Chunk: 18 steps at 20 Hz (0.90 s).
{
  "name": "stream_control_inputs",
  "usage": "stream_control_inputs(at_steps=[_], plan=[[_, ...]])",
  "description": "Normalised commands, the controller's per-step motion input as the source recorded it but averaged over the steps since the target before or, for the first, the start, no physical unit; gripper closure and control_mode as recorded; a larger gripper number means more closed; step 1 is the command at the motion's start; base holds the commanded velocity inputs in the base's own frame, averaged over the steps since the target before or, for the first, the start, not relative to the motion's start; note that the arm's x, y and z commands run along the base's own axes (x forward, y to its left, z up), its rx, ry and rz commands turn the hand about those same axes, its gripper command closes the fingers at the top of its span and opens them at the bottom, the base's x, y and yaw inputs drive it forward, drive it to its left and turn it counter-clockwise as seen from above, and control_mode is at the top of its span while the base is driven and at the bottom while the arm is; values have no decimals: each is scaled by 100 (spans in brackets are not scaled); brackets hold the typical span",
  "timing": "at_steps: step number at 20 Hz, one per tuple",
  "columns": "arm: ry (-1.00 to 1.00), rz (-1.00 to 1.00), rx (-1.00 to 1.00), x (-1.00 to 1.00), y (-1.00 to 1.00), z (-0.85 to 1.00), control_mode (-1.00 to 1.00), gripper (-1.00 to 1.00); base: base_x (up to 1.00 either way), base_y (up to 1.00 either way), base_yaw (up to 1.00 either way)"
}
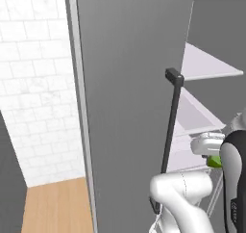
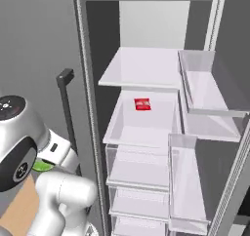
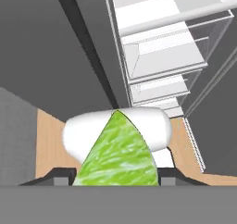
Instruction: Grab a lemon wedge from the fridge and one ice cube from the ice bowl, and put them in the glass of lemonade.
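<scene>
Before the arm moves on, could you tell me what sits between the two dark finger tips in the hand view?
In the hand view, the lemon wedge sits between the finger tips, its point rising well above them.

Small red item (image 2: 142, 104) on a white shelf, white tiled wall (image 1: 33, 83), wooden floor (image 1: 57, 205)

Fridge (image 2: 146, 84) stands open: shelves mostly bare, room to reach in; small red item (image 2: 142, 104) sits mid-shelf. Closed door (image 1: 129, 107) w/ dark bar handle (image 1: 170, 131) blocks arm's left side.
</scene>
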Motion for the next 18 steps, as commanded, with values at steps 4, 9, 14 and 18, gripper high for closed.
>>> stream_control_inputs(at_steps=[4,9,14,18], plan=[[0,0,0,0,0,0,100,100,-1,67,-37],[0,0,0,0,0,0,100,100,-37,-21,-66],[0,0,0,0,0,0,100,100,0,-14,-83],[0,0,0,0,0,0,100,100,12,-24,-82]])
